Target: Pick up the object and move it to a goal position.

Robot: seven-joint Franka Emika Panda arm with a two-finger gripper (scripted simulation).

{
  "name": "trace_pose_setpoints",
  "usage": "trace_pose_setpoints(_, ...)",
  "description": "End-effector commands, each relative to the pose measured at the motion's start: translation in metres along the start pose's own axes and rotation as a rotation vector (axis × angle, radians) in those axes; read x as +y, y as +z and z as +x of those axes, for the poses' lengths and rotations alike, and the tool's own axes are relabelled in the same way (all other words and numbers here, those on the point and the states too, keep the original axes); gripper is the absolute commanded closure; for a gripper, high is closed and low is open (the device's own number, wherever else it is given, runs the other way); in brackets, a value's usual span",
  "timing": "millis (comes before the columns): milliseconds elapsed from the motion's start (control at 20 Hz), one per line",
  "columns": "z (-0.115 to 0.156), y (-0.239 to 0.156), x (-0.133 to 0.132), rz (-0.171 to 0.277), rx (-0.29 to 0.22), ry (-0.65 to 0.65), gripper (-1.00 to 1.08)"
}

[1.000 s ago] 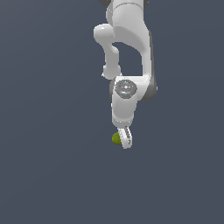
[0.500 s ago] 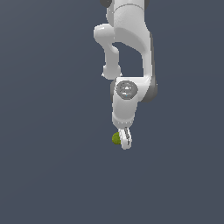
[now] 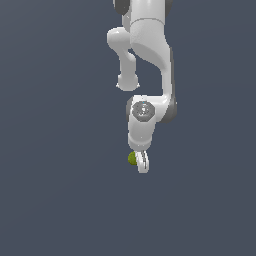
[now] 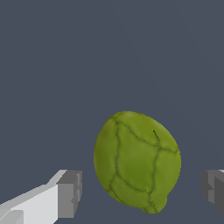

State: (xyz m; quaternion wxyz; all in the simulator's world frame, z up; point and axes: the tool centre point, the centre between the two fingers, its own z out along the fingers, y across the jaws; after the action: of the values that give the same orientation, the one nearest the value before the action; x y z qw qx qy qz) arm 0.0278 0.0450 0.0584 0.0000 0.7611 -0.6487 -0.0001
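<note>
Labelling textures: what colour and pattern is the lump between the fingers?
Olive-green lump with dark crack-like lines; clearest in wrist view.

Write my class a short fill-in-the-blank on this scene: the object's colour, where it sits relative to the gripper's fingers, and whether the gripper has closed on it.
1. The object is olive-____ in colour.
2. In the wrist view, the object lies ____ the two fingers.
3. A gap shows on each side of the object, so the gripper is ____.
4. In the exterior view, the arm is coloured ____.

Missing words: green; between; open; white
</note>
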Motion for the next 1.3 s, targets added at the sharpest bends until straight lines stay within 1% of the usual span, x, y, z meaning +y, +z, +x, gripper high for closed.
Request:
trace_pose_setpoints(0,0.000,0.011,0.000,0.000,0.000,0.001,-0.92)
trace_pose_setpoints(250,0.000,0.018,-0.001,0.000,0.000,0.001,-0.92)
trace_pose_setpoints(300,0.000,0.018,-0.001,0.000,0.000,0.001,1.08)
trace_pose_setpoints(900,0.000,0.016,-0.001,0.001,0.000,0.001,1.08)
trace_pose_setpoints(1250,0.000,-0.004,0.003,0.001,0.000,0.001,1.08)
